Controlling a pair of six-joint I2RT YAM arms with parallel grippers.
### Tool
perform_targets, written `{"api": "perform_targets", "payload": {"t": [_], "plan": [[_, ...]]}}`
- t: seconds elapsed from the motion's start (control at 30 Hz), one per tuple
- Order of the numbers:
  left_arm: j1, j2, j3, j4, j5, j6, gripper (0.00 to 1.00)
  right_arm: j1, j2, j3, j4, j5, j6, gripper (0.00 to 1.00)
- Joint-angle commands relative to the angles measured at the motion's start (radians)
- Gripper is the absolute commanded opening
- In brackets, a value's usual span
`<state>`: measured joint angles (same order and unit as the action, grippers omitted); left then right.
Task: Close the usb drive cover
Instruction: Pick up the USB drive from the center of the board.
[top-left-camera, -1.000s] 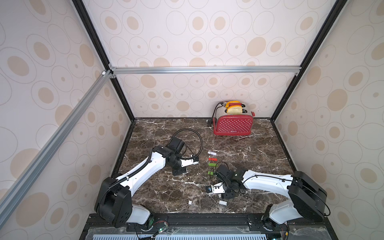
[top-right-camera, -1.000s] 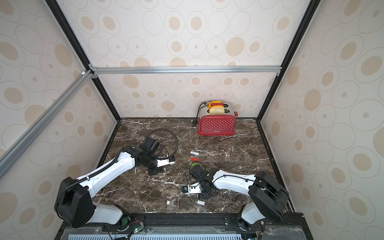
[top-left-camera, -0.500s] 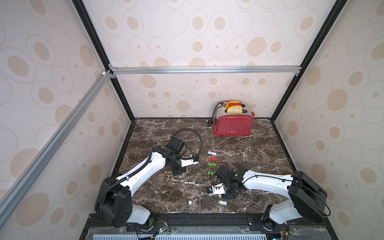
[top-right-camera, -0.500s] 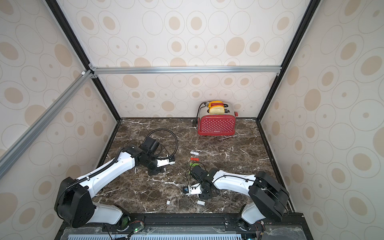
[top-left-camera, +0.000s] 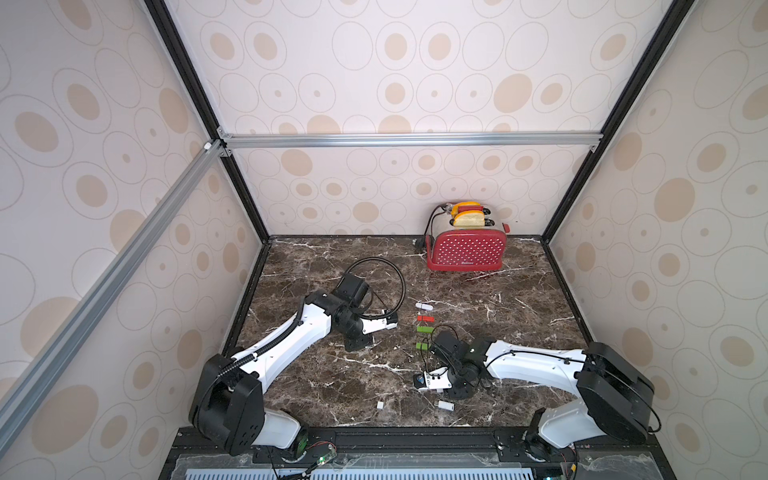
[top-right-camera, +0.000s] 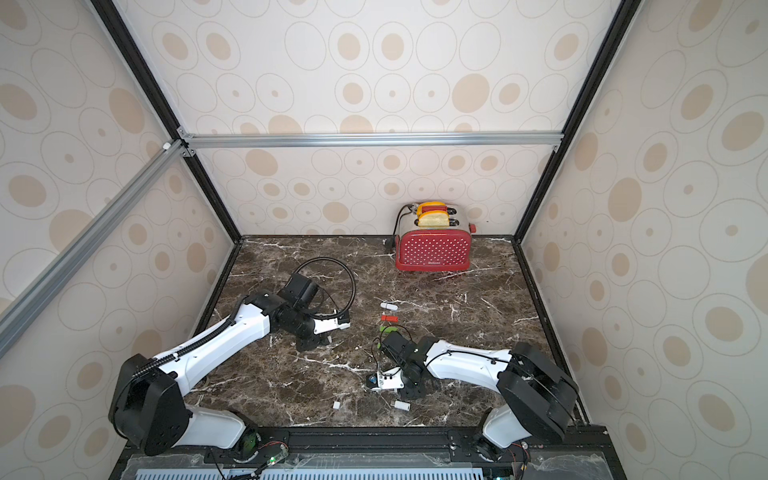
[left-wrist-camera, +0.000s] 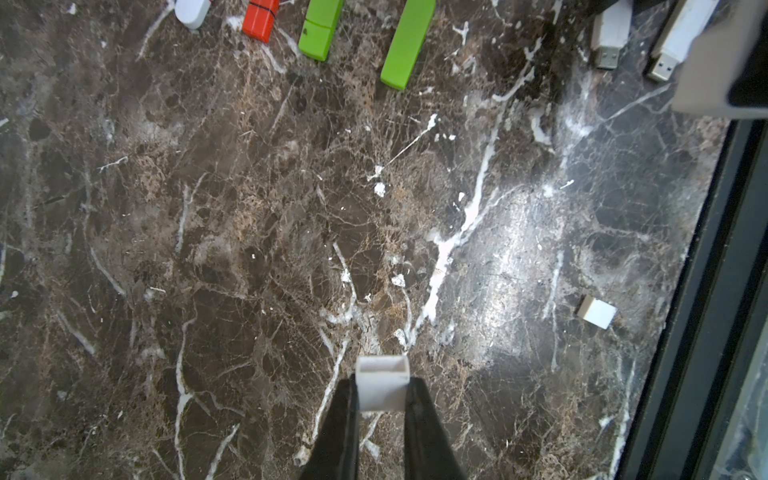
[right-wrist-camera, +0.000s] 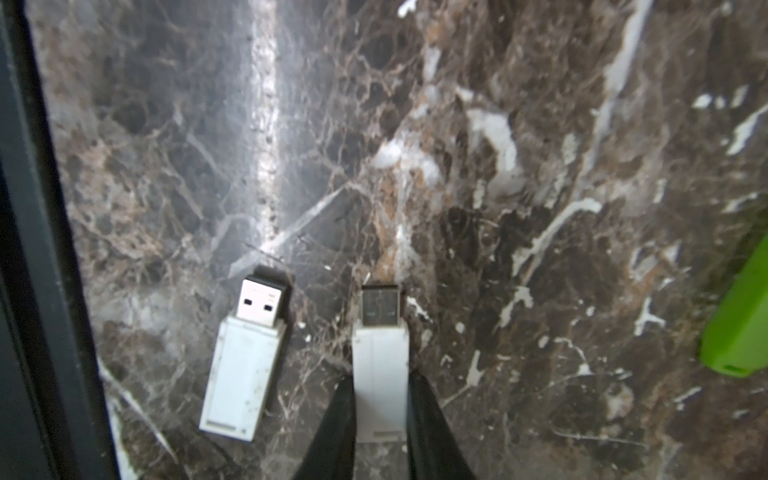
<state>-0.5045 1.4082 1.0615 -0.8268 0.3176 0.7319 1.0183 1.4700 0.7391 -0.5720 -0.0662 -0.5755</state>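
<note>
Dark brown marble tabletop (top-right-camera: 457, 299) seen from above, a red white-dotted toaster (top-right-camera: 433, 249) at its back. A white-and-black left robot arm (top-right-camera: 232, 336) and right robot arm (top-right-camera: 465, 365) extend to mid-table beside a row: white USB stick (top-right-camera: 389, 306), red USB stick (top-right-camera: 389, 318), green USB stick (top-right-camera: 387, 329).

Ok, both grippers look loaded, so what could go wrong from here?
1. The left gripper pinches the white cap narrowly; a slightly off-axis push onto the plug could twist it loose.
2. The right gripper grips the white USB drive at its rear, so pressing may pivot it.
3. A second uncapped drive lies close beside it and could get nudged.
</note>
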Motion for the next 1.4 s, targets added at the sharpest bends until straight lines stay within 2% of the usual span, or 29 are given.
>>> {"api": "perform_targets", "payload": {"t": [0.0, 0.33, 0.53, 0.87, 1.1, 1.2, 1.37], "plan": [[0.01, 0.003, 0.04, -0.029, 0.022, -0.001, 0.16, 0.003, 0.008, -0.027, -0.033, 0.011, 0.007, 0.16], [0.011, 0.01, 0.059, -0.035, 0.055, -0.003, 0.16, -0.002, -0.034, 0.007, -0.01, 0.023, 0.018, 0.05], [0.011, 0.037, 0.095, -0.041, 0.098, -0.019, 0.16, -0.053, -0.047, 0.077, -0.014, -0.013, 0.035, 0.0], [0.001, 0.048, 0.05, -0.003, 0.077, 0.043, 0.16, -0.083, -0.069, 0.096, 0.009, -0.04, 0.064, 0.0], [-0.007, 0.162, 0.005, 0.06, 0.023, 0.114, 0.16, -0.084, -0.063, 0.076, 0.019, -0.015, 0.068, 0.0], [-0.018, 0.197, 0.023, 0.071, 0.019, 0.111, 0.15, -0.084, -0.06, 0.068, 0.03, -0.011, 0.078, 0.0], [-0.019, 0.176, 0.052, 0.072, 0.055, 0.076, 0.15, -0.083, -0.007, 0.071, 0.025, 0.022, 0.082, 0.0]]}}
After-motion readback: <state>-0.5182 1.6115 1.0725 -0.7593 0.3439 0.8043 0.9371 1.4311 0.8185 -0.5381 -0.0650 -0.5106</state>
